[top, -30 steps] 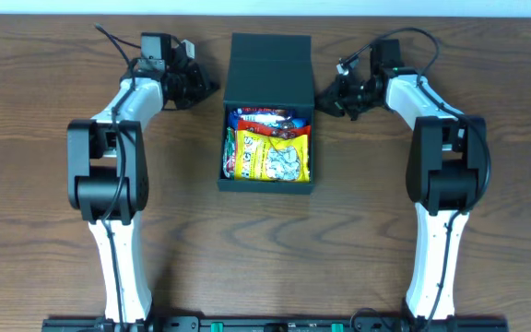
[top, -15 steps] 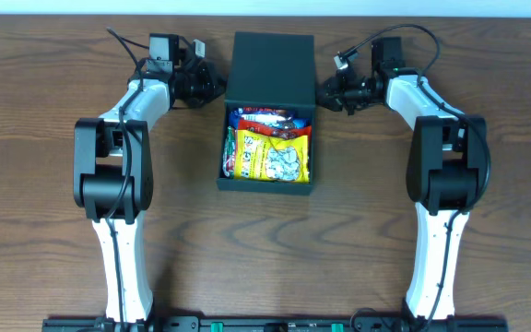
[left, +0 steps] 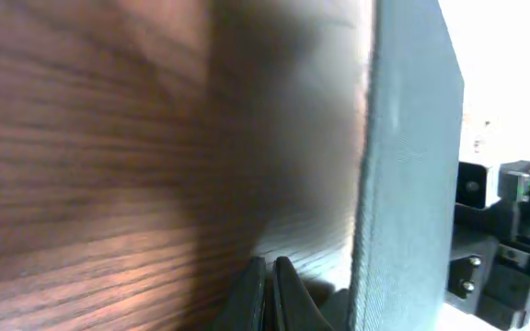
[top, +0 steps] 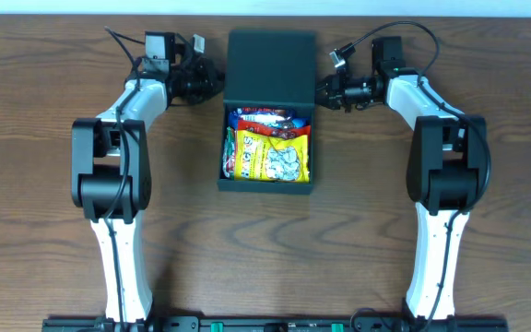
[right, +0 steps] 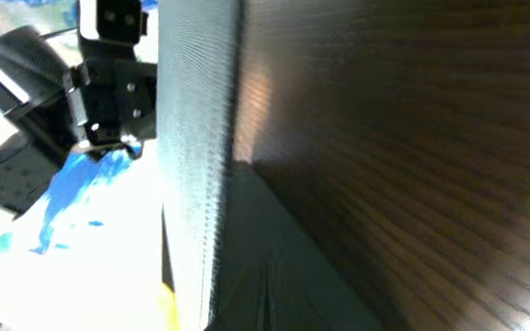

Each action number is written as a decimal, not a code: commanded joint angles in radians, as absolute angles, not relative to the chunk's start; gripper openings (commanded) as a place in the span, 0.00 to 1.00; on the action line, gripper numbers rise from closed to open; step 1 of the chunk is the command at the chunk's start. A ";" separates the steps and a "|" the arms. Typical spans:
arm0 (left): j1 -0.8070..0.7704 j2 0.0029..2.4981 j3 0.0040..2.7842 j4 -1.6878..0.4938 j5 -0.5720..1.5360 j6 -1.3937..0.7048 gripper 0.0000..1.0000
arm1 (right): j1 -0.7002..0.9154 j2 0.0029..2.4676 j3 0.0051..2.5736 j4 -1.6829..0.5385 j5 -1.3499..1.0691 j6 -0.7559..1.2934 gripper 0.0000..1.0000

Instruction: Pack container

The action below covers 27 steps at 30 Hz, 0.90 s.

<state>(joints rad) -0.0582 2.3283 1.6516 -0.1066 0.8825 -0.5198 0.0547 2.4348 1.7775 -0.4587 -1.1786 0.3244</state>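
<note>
The dark teal container [top: 266, 186] stands open at the table's middle back, and its flap lid [top: 270, 65] is tilted back behind it. Inside lie a yellow snack packet [top: 270, 157] and red and blue packets [top: 267, 118]. My left gripper [top: 217, 86] is shut and empty, its tips at the lid's left edge. In the left wrist view the shut gripper [left: 271, 273] sits just left of the lid's edge [left: 408, 184]. My right gripper [top: 322, 93] is shut at the lid's right edge. In the right wrist view its gripper [right: 270, 299] shows dark beside the lid [right: 196, 138].
The brown wooden table [top: 44, 231] stretches on all sides of the container. Both arm bases stand at the front edge. Cables loop over each wrist near the table's back edge.
Both grippers have moved inward and a little toward the back, up against the lid's side edges. The lid has shifted slightly toward the back.
</note>
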 commanded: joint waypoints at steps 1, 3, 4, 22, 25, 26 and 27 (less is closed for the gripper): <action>-0.048 2.324 1.702 -0.100 0.965 -0.513 0.06 | 0.056 2.432 1.784 -0.457 -1.284 0.283 0.02; -0.043 2.314 1.731 -0.100 0.995 -0.508 0.06 | 0.052 2.415 1.787 -0.456 -1.283 0.278 0.01; -0.041 2.307 1.746 -0.100 1.008 -0.502 0.06 | 0.051 2.403 1.787 -0.456 -1.280 0.267 0.02; -0.045 2.075 1.777 -0.279 1.127 -0.249 0.06 | 0.055 2.113 1.787 -0.713 -1.131 0.057 0.02; -0.041 2.003 1.777 -0.498 1.031 -0.081 0.06 | 0.067 2.043 1.787 -0.921 -0.933 -0.060 0.02; -0.041 1.983 1.777 -0.567 0.987 -0.033 0.06 | 0.070 2.028 1.787 -0.962 -0.894 -0.079 0.01; -0.041 1.966 1.777 -0.632 0.945 0.008 0.06 | 0.073 2.009 1.787 -1.010 -0.852 -0.102 0.01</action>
<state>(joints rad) -0.0467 2.0296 1.7622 -0.5575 1.0477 -0.1875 0.0532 2.0796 1.7836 -0.9577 -1.0203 0.0315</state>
